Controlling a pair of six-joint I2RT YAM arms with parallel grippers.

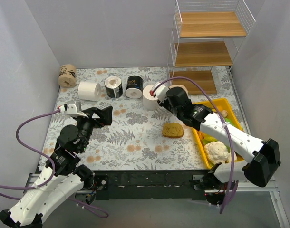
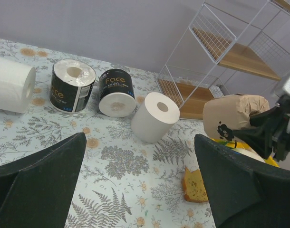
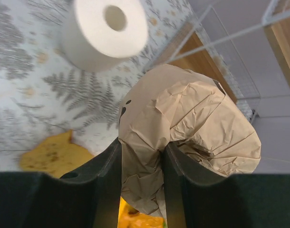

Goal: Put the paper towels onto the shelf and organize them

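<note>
So, barely started — the shelf point(image 1: 204, 54) in the far right corner is bare, the right gripper point(image 3: 141, 152) is clamped on a tan roll point(image 3: 192, 114) near it, the left gripper point(image 1: 108, 115) gapes wide, empty, and five rolls point(image 1: 113, 87) wait along the far edge.

Brand: "Face", in gold letters on the wrapper of the black roll point(image 2: 115, 84), which lies ahead of the left gripper point(image 2: 140, 140), just inside its left jaw; the jaws are spread wide.
Small print: a pale line under the brand name on the same wrapper, too fine to read.
Neighbour: the second black roll point(image 2: 72, 85), ahead of the left jaw, carries a white panel with blue and grey print, not legible.
Held roll: the tan roll point(image 3: 183, 137), pinched between the jaws of the right gripper point(image 3: 142, 149), shows dark marks of a small printed figure, with no letters to make out.
</note>
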